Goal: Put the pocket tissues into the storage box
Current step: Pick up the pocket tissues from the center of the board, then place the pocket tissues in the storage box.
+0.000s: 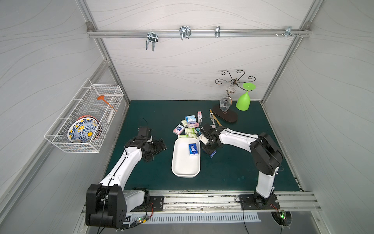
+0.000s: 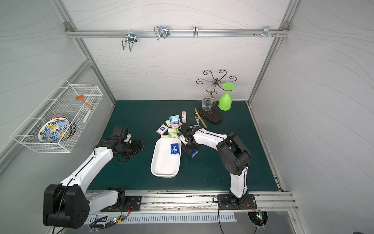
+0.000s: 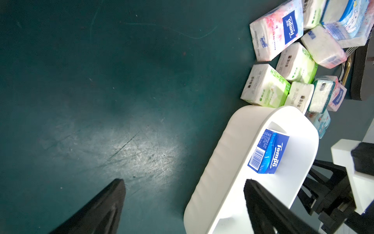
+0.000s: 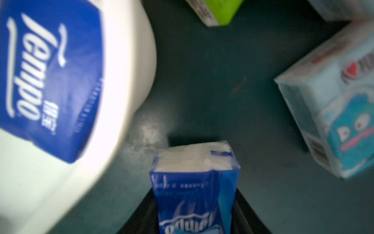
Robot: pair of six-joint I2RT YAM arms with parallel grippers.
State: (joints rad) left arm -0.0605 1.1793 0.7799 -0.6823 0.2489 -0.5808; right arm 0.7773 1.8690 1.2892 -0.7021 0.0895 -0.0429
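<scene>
Bare storage box (image 1: 185, 164) floor — pocket tissues (image 1: 190, 124) beyond; open mat (image 1: 149, 115) leftward

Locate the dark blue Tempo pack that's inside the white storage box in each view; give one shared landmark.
A top view: dark blue Tempo pack in the storage box, far end, robot's right side.
A top view: same spot.
Left wrist: in the box, near the loose pile.
Right wrist: large, blurred, in the box, beside a second Tempo pack.
Shared landmark: the box's white rim.
</scene>
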